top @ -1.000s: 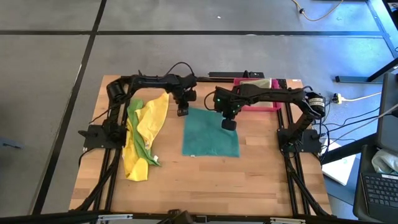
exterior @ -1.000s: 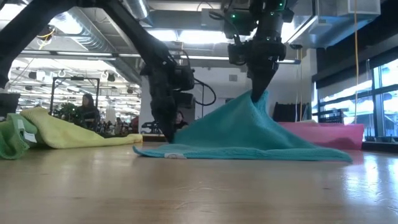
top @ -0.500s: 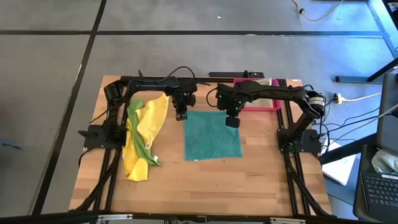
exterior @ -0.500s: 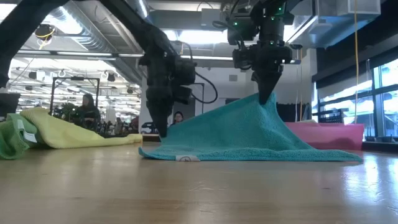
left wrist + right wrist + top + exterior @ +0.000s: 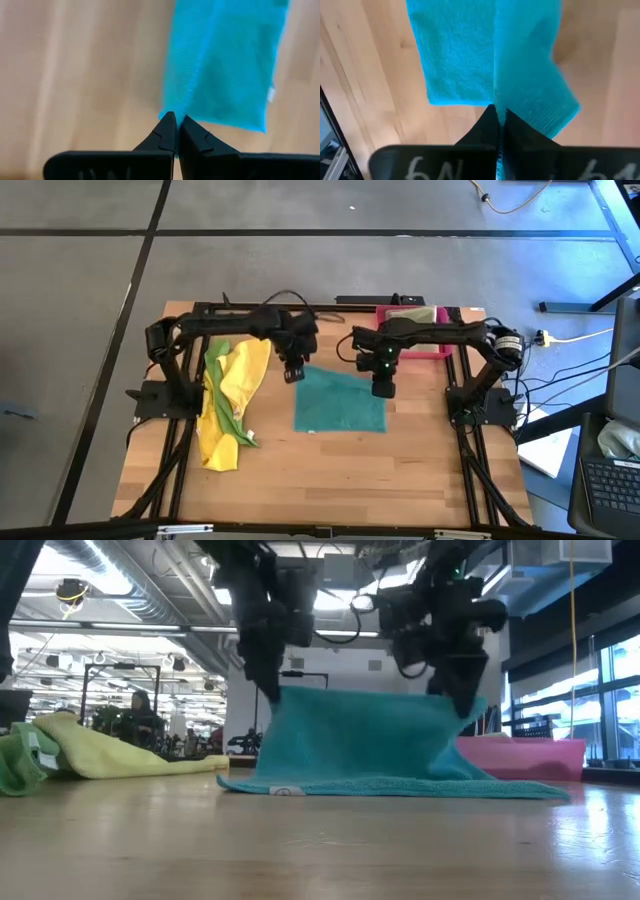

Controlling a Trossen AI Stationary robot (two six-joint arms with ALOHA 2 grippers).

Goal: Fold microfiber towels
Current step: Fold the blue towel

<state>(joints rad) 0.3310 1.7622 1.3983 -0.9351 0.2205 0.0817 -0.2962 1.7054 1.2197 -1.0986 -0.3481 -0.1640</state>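
Both arms lift the far edge of the teal towel, ready to bring it over toward the near edge

In the high view, centre of frame, the left gripper [image 5: 293, 373] and the right gripper [image 5: 383, 388] each have their fingers pinched tight on a far corner of the teal towel [image 5: 338, 405], one at either end of that edge, so the held edge runs left to right between them. From table height the cloth hangs as a sheet from both grips while its near edge lies flat on the table [image 5: 330, 470]. I'd judge the fold goes toward the bottom of the frame, both arms equally near. The yellow towels [image 5: 238, 375] and a green towel [image 5: 217, 352] lie heaped at left, well apart
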